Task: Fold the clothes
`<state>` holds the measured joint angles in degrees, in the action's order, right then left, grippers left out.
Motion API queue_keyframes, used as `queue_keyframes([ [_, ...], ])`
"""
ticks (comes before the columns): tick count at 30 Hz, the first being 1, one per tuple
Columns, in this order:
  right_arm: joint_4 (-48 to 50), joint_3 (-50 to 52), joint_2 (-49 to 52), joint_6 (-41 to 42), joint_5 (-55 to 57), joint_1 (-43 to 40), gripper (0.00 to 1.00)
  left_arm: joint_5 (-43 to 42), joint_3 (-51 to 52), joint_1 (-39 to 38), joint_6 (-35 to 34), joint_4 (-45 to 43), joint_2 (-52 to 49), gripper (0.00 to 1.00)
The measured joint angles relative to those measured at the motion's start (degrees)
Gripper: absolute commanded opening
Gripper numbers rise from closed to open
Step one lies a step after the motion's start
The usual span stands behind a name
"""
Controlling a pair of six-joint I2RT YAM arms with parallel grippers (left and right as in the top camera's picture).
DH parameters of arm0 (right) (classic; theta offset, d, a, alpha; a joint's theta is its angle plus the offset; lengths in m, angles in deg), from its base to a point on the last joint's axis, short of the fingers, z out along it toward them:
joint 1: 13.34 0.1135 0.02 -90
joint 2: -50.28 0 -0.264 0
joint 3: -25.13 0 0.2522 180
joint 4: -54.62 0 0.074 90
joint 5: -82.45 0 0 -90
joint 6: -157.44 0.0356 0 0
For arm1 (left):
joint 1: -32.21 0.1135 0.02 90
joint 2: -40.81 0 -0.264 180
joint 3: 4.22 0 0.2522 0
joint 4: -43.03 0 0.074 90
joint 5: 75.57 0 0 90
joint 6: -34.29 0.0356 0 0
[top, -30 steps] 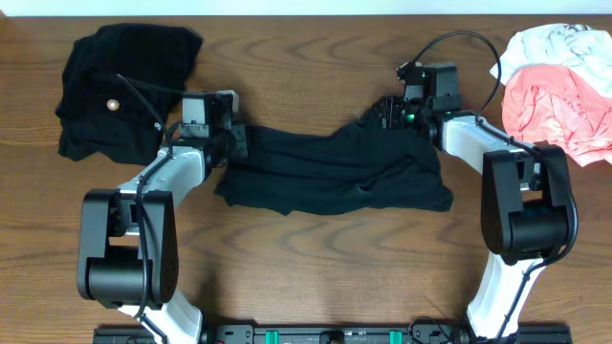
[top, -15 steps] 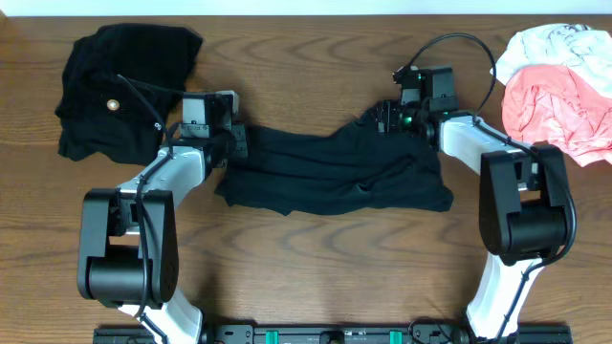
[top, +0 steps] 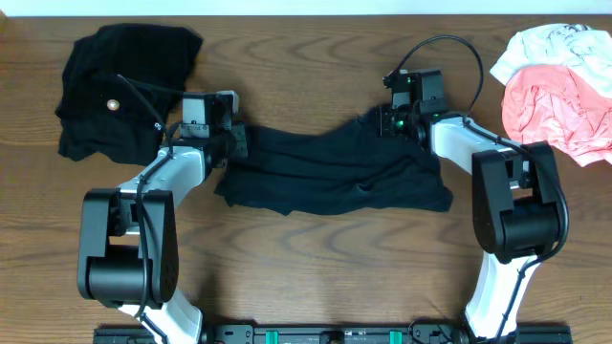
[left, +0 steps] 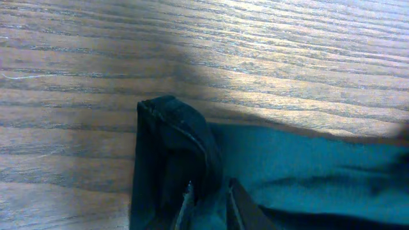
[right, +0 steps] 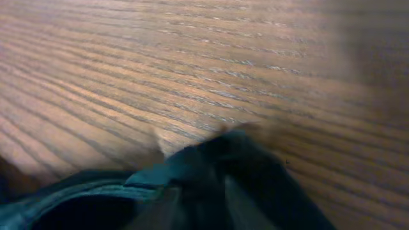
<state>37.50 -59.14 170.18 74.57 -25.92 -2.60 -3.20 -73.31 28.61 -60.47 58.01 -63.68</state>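
Note:
A black short-sleeved shirt [top: 330,172] lies rumpled in a long strip across the middle of the wooden table. My left gripper [top: 237,143] is at its left edge. In the left wrist view the left gripper [left: 211,207] is shut on a raised fold of the shirt [left: 172,147], with cloth between the fingers [left: 189,203]. My right gripper [top: 387,119] is at the shirt's upper right corner. The right wrist view is blurred, and there the right gripper [right: 204,214] is closed on a bunched-up corner of the shirt [right: 223,160].
A crumpled black garment [top: 124,91] with a pale button [top: 113,105] lies at the back left. Pink cloth [top: 555,105] and white cloth [top: 555,43] are piled at the back right. Both arm bases stand near the front edge.
My right gripper has shifted a little left and closed on the shirt's upper right corner. The left gripper has kept its hold and has not moved.

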Motion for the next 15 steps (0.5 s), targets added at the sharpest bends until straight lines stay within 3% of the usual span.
queue_keyframes([
  [1,-0.07,0.0,0.09,0.28,0.09,0.0,0.01,0.04,0.0,0.0,-0.02,0.0,0.0,0.06],
  [15,-5.4,-2.73,-2.82,2.89,-0.07,-1.11,0.01,0.0,0.0,0.87,0.15,1.05,2.54,0.06],
])
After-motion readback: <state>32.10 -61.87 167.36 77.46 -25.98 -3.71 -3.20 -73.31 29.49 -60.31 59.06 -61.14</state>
